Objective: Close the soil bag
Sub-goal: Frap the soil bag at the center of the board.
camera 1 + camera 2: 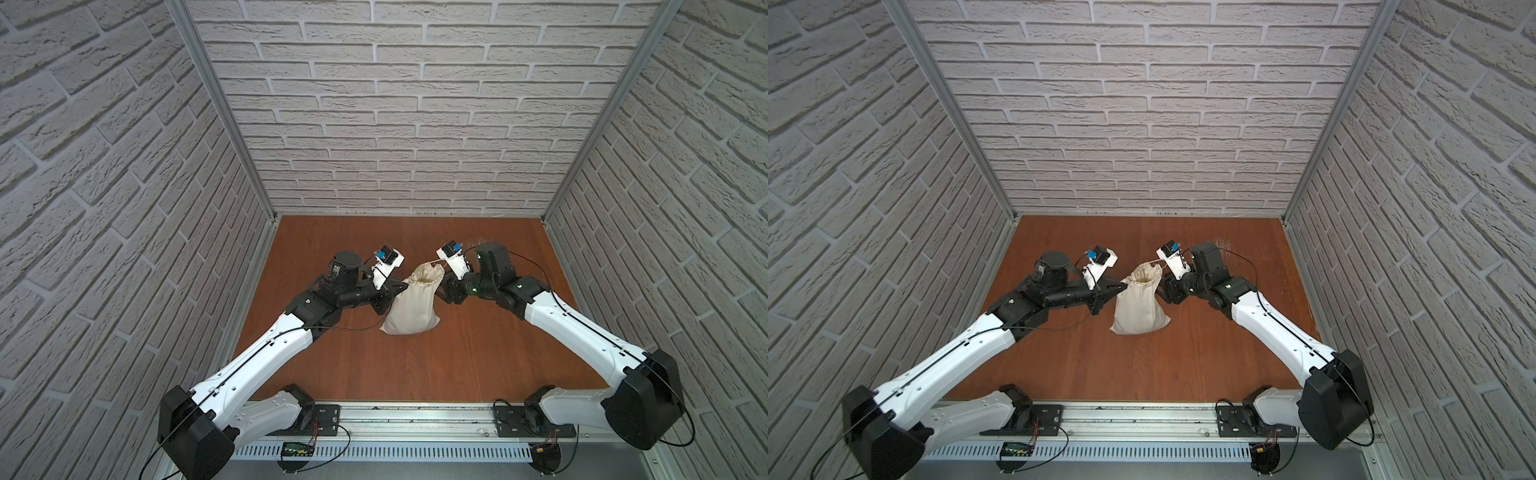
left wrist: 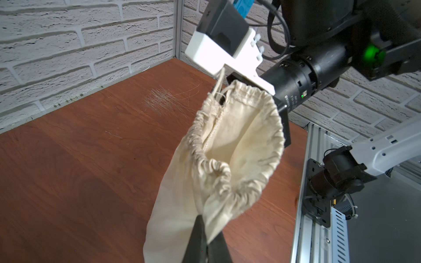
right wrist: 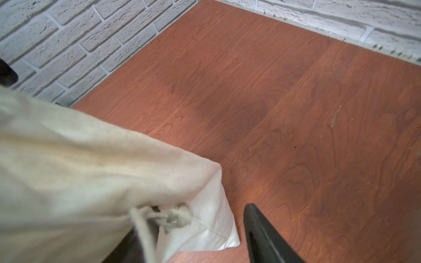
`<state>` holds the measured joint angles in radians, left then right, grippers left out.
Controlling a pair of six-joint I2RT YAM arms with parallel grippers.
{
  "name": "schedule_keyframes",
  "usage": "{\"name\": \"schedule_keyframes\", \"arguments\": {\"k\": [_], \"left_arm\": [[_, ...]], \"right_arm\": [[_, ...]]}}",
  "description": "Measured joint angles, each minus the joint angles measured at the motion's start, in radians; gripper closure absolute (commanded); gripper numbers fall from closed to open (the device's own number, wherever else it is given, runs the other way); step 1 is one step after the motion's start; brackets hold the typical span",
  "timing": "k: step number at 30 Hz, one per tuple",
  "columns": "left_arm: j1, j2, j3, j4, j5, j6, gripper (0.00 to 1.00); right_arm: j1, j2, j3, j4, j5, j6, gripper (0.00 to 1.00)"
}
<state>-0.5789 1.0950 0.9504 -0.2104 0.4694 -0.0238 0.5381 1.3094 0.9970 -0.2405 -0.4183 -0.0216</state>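
**A:** While gaping like that, can't call the bag (image 1: 411, 307) closed. Stands upright, with the table (image 1: 415, 374) beneath it, mouth only half gathered.

**B:** Agreed. Looks mid-step: bracing the bag and going for the cord (image 3: 145, 234). Pinched at its rim by the left gripper (image 2: 202, 227), clamped tight on the cloth.

**A:** And across the bag?

**B:** Flanked there by the right gripper (image 3: 192, 217), jaws apart around the cord and its knot (image 3: 178, 216), just beside the bag's neck. Clamped on nothing yet.

**A:** So next, probably: nip the cord, then draw it away from the bag while holding the rim firm. Best not to tip the bag.

**B:** Count?

**A:** One bag, one cord with one knot seen, two grippers, one table.
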Motion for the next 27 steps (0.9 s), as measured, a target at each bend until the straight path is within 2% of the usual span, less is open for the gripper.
{"name": "schedule_keyframes", "arguments": {"k": [2,4,7,14,19,27], "left_arm": [[0.0,0.003,0.0,0.002,0.003,0.0,1.0],[0.0,0.003,0.0,0.002,0.003,0.0,1.0],[0.001,0.003,0.0,0.002,0.002,0.0,1.0],[0.005,-0.006,0.0,0.001,-0.031,0.0,1.0],[0.006,0.006,0.04,-0.039,-0.003,0.01,1.0],[0.018,0.094,0.173,-0.134,0.053,0.073,1.0]], "right_arm": [[0.001,0.0,-0.019,0.038,0.008,-0.009,0.79],[0.002,-0.004,-0.045,0.082,0.023,-0.008,0.88],[0.005,-0.033,-0.093,0.121,0.063,-0.008,0.96],[0.008,-0.236,-0.199,0.166,0.235,0.006,0.97],[0.028,-0.37,-0.208,0.167,0.326,0.018,0.97],[0.087,-0.402,-0.129,0.104,0.411,0.013,0.97]]}}
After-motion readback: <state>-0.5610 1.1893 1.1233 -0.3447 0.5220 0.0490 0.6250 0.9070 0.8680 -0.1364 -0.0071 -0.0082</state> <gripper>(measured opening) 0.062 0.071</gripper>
